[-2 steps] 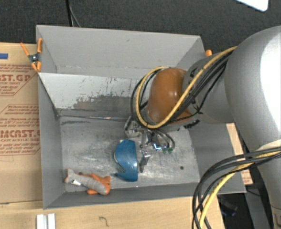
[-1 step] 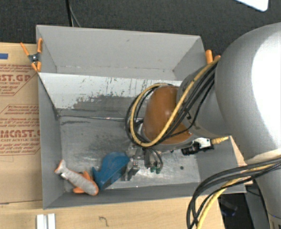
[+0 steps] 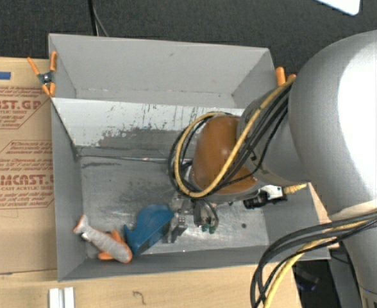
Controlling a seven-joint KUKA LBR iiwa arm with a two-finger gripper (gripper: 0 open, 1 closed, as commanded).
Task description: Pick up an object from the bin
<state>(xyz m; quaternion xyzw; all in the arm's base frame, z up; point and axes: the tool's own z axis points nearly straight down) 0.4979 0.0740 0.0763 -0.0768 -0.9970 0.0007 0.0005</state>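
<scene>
My gripper (image 3: 187, 222) hangs low over the bin floor near the front wall, below the orange cover. A blue rounded soft thing (image 3: 148, 227) lies just to its left, its right end touching or very near the fingers. Whether a finger is round the blue thing is hidden by the gripper's own parts. Further left, in the front left corner, lies a grey and white toy with orange tips (image 3: 103, 240), its right end against the blue thing.
The arm and its cables cover the bin's right half. The bin's sloped back wall and left wall rise steeply around the floor. Bare scuffed floor lies behind the blue thing.
</scene>
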